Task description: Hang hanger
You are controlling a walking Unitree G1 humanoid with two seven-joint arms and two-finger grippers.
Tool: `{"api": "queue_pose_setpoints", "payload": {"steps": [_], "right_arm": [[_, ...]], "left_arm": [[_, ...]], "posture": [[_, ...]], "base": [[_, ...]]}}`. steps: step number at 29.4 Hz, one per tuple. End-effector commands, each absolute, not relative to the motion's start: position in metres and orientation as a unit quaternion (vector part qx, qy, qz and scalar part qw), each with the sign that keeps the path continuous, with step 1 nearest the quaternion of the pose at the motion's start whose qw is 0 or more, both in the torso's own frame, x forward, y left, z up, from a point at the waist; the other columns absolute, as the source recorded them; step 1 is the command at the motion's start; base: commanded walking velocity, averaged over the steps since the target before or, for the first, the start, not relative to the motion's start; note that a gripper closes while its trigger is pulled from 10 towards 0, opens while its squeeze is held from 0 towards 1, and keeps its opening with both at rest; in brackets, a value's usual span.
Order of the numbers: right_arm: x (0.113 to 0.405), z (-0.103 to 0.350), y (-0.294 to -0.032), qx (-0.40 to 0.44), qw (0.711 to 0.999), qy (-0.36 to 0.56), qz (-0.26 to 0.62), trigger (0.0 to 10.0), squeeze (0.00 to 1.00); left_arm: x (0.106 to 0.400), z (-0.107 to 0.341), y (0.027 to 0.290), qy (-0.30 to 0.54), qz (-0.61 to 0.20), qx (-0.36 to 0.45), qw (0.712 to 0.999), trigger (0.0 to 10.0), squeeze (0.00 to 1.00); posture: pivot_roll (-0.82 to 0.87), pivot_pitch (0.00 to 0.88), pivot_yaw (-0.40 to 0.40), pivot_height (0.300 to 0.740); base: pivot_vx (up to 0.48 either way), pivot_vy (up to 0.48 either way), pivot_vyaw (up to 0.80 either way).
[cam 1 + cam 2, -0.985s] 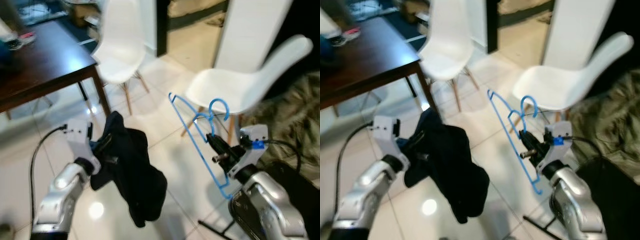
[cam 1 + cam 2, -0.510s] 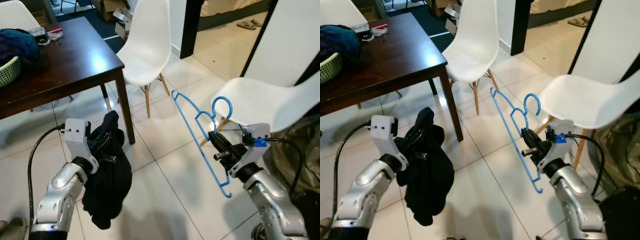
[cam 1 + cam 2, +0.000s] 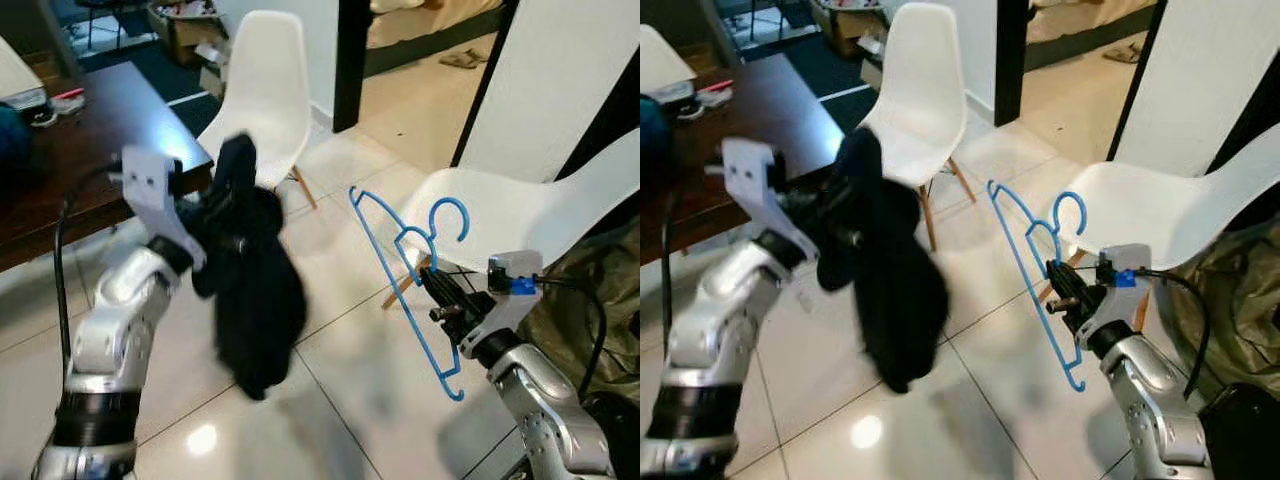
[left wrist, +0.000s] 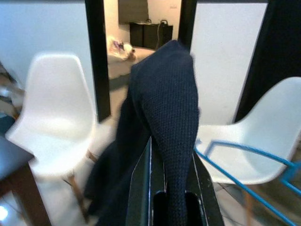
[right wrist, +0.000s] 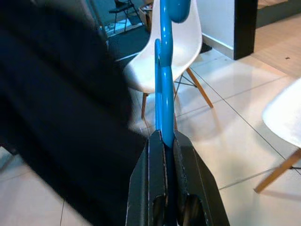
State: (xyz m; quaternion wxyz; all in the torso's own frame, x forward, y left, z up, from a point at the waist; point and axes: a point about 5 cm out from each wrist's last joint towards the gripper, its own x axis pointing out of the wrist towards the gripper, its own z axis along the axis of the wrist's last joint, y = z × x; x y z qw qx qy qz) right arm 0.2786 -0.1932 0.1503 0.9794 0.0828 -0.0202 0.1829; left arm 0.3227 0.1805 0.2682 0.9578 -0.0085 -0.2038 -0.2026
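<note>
A blue wire hanger is held upright and tilted, its hook pointing up, in front of a white chair. My right gripper is shut on the hanger just below the hook, and the blue wire runs between its fingers in the right wrist view. A dark navy garment hangs from my raised left gripper, which is shut on its upper part. The cloth is pinched between the left fingers and their tips show on either side. Garment and hanger are about a hand's width apart.
A dark wooden table stands at the left, with a white chair behind the garment. A second white chair is behind the hanger. An olive bundle lies at the right. A dark doorway is behind. The floor is glossy tile.
My left arm has lifted the garment higher and swung it toward the hanger. The right gripper still holds the hanger in much the same pose. The camera has shifted.
</note>
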Motion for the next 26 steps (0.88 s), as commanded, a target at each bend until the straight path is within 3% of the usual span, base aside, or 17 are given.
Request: {"api": "queue_pose_setpoints", "payload": {"steps": [1,7,8,10,15,21,26], "right_arm": [[0.277,0.147,-0.186,0.084,0.977,-0.017,0.193,10.0,0.00],[0.276,0.150,-0.182,0.070,0.975,-0.027,0.209,10.0,0.00],[0.274,0.150,-0.180,0.063,0.974,-0.030,0.217,10.0,0.00],[0.274,0.151,-0.180,0.063,0.973,-0.031,0.218,10.0,0.00],[0.275,0.149,-0.181,0.067,0.975,-0.028,0.211,10.0,0.00],[0.275,0.149,-0.178,0.062,0.974,-0.028,0.217,10.0,0.00],[0.273,0.149,-0.176,0.054,0.973,-0.031,0.221,10.0,0.00]], "left_arm": [[0.324,0.282,0.197,-0.225,-0.179,-0.002,0.958,10.0,0.00],[0.333,0.314,0.220,-0.257,-0.153,0.044,0.953,10.0,0.00],[0.341,0.326,0.235,-0.261,-0.134,0.065,0.954,10.0,0.00],[0.344,0.330,0.240,-0.261,-0.127,0.070,0.954,10.0,0.00],[0.353,0.341,0.249,-0.261,-0.121,0.085,0.954,10.0,0.00],[0.360,0.358,0.255,-0.273,-0.115,0.093,0.951,10.0,0.00],[0.363,0.365,0.256,-0.281,-0.119,0.091,0.948,10.0,0.00]], "posture": [[-0.01,0.143,0.051,0.740],[-0.01,0.145,0.051,0.740],[-0.01,0.144,0.055,0.740],[-0.01,0.144,0.055,0.740],[-0.01,0.144,0.060,0.740],[-0.02,0.144,0.063,0.740],[-0.02,0.145,0.065,0.740]], "base": [[0.315,0.000,0.00],[0.315,0.000,0.00],[0.311,0.000,0.80],[0.311,0.000,0.80],[0.315,0.000,0.75],[0.313,0.000,0.00],[0.311,0.000,0.80]]}}
